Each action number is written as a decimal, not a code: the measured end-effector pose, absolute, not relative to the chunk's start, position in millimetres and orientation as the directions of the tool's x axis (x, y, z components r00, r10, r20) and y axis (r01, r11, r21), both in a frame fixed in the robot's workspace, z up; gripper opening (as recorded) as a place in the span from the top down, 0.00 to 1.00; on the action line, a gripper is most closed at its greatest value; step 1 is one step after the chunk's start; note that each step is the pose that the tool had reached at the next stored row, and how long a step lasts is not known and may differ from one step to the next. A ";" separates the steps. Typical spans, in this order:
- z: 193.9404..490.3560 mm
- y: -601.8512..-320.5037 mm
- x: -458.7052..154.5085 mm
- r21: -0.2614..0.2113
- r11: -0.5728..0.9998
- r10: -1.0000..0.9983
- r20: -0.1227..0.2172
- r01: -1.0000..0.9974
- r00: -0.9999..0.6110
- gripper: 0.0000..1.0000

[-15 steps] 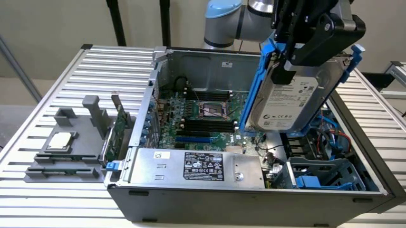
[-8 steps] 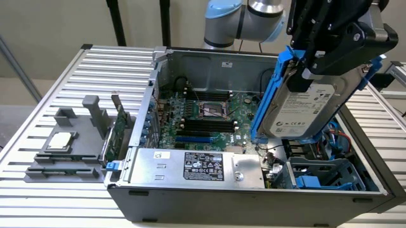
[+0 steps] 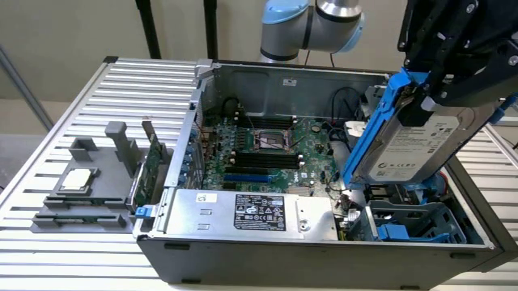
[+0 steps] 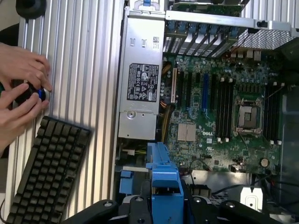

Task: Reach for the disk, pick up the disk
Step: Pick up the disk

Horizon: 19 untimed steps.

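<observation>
The disk (image 3: 417,142), a silver-grey drive with a white label in a bright blue carrier, hangs tilted above the right end of the open computer case (image 3: 324,254). My black gripper (image 3: 429,100) is shut on its upper end, and the disk is lifted clear of the blue drive bay (image 3: 413,227) beneath it. In the wrist view the carrier's blue edge (image 4: 163,184) sticks out between the black fingers (image 4: 138,210), with the motherboard far below.
Inside the case lie the green motherboard (image 3: 267,151) and a large grey box with a black label (image 3: 251,212). A small silver processor chip (image 3: 77,179) rests on a grey fixture at the exterior view's left. A person's hands (image 4: 21,88) and a keyboard (image 4: 46,172) are on the slatted table.
</observation>
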<state>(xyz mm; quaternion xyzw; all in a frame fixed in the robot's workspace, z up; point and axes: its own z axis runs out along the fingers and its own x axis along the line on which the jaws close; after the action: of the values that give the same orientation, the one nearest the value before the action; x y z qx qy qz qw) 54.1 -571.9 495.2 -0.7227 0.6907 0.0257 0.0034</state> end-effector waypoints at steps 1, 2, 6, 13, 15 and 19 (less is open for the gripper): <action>495.2 -573.4 58.0 0.031 -0.046 -0.998 -0.043 -0.998 0.044 0.67; 495.2 -574.7 61.7 0.031 -0.046 -0.998 -0.043 -0.998 0.045 0.67; 495.2 -580.0 77.1 0.030 -0.046 -0.998 -0.046 -0.998 0.044 0.67; 495.3 -588.6 103.6 0.030 -0.046 -0.998 -0.051 -0.998 0.045 0.67; 495.2 -589.6 107.5 0.030 -0.046 -0.998 -0.053 -0.999 0.044 0.67; 495.1 -589.5 108.6 0.030 -0.030 -0.998 -0.054 -0.999 0.028 0.67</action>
<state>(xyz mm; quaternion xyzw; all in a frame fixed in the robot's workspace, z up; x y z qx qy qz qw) 108.6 -589.5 495.1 -0.7170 0.6964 0.0297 0.0082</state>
